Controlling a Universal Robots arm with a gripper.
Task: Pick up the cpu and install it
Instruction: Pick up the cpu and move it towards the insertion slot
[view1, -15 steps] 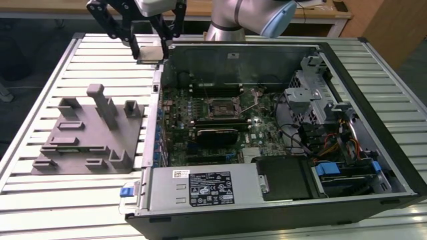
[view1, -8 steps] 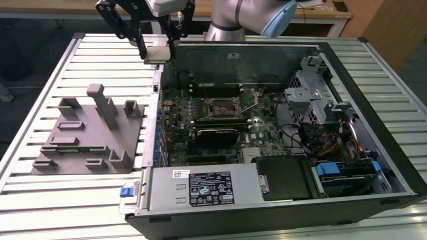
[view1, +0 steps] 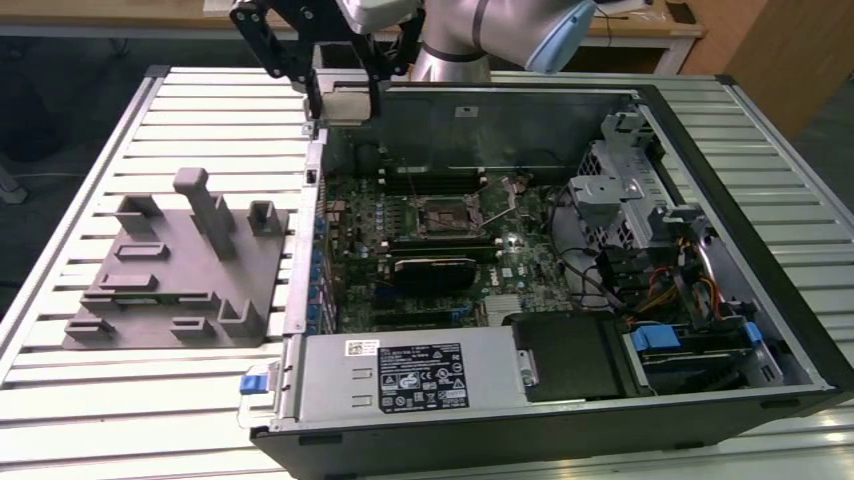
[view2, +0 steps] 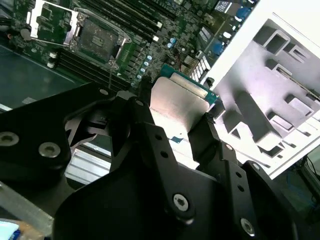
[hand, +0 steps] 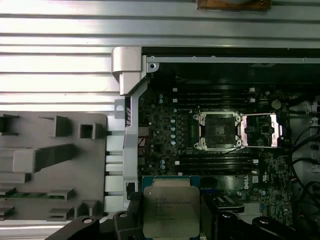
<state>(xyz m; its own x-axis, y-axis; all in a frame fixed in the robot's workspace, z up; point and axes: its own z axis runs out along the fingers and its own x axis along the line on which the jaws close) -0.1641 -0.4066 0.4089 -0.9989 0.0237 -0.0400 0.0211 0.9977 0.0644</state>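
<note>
First wrist view shows your end effector (hand: 171, 224) closed on the cpu (hand: 171, 207), gripping two opposite edges, metal top facing the camera. In the exterior view it hangs upper left of frame; the open socket (view1: 441, 212) lies down and right, near centre.

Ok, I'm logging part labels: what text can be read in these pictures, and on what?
Silver-topped square cpu: dark print lines, too small to read.
Black sticker on the grey metal power supply box: white print, too small to read.
Small white sticker beside it: unreadable.
No text is legible.
</note>
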